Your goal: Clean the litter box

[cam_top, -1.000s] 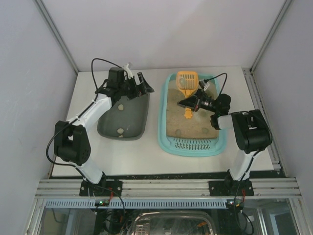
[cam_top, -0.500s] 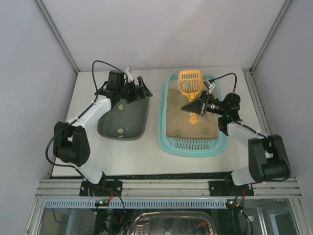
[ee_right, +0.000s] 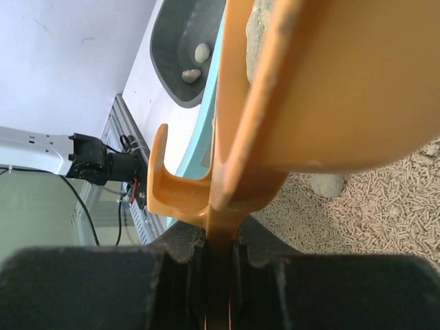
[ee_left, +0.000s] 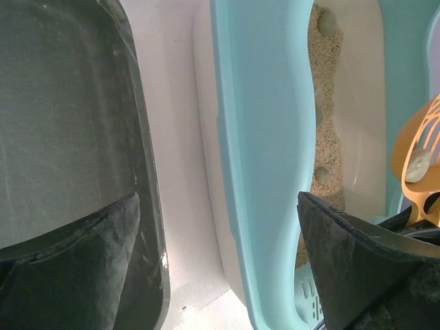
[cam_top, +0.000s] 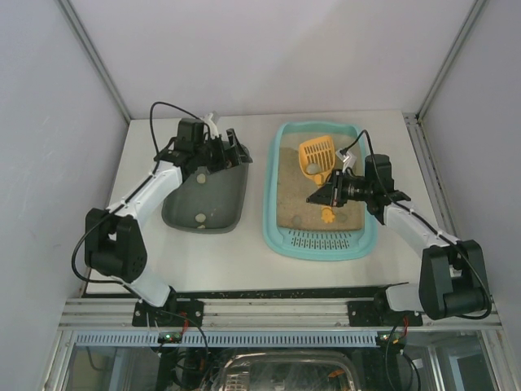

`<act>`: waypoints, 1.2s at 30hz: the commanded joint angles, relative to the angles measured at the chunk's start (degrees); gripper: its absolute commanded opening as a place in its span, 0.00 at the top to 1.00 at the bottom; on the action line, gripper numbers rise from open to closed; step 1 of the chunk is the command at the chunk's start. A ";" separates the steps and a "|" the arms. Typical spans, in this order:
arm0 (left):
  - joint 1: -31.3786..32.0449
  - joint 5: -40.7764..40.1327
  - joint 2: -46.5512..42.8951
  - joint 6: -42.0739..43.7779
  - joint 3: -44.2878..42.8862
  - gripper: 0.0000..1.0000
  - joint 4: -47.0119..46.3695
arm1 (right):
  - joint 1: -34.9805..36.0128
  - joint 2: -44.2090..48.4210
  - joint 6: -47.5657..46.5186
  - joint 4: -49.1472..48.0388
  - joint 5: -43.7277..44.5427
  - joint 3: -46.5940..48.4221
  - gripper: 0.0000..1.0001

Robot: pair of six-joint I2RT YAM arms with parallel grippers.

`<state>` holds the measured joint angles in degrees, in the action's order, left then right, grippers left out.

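The light-turquoise litter box (cam_top: 271,220) lies right of centre, with beige litter and a slotted grate (cam_top: 321,240) at its near end. My right gripper (cam_top: 326,195) is shut on the handle of an orange slotted scoop (cam_top: 316,155), held over the litter with a grey lump (cam_top: 313,169) in it. The right wrist view shows the jaws (ee_right: 220,265) clamped on the scoop (ee_right: 330,82). My left gripper (cam_top: 232,151) is open at the far end of the dark grey-green tray (cam_top: 224,204). In the left wrist view (ee_left: 216,206) one finger is above that tray.
Two grey lumps (cam_top: 200,177) lie in the dark tray. More lumps sit in the litter (ee_left: 322,174), one (ee_right: 327,184) under the scoop. The litter box rim (ee_left: 261,172) runs close beside the dark tray (ee_left: 69,124). White walls enclose the table.
My right gripper has pulled the scoop from the box's far end toward its middle, with the lump in it, and the right arm has swung outward. The left arm has hardly moved.
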<state>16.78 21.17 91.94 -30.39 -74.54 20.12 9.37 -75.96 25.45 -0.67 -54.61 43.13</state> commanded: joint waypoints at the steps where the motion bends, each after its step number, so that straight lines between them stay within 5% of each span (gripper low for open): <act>1: -0.33 -1.29 -3.53 0.00 1.73 0.00 0.28 | -0.52 -0.08 -0.15 -0.07 -1.59 2.34 1.00; 8: -0.29 -10.74 -10.95 0.18 1.79 0.00 -1.52 | -2.33 -6.60 35.51 -10.24 -19.49 4.10 1.00; 15: -0.21 -8.31 -13.55 -5.45 2.10 0.00 -3.40 | -2.73 -0.37 38.45 -6.24 -19.58 3.98 1.00; 27: 1.60 -15.35 -19.56 4.19 5.67 0.00 1.49 | -1.94 7.26 32.13 -0.16 -12.91 1.00 1.00; 36: 2.07 -13.19 -16.91 0.96 3.37 0.00 -1.06 | -9.32 7.87 33.27 0.22 -9.12 3.24 1.00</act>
<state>18.50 7.22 74.11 -28.45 -70.30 22.28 2.13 -69.12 59.72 1.13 -66.08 43.29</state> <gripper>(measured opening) 0.996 0.086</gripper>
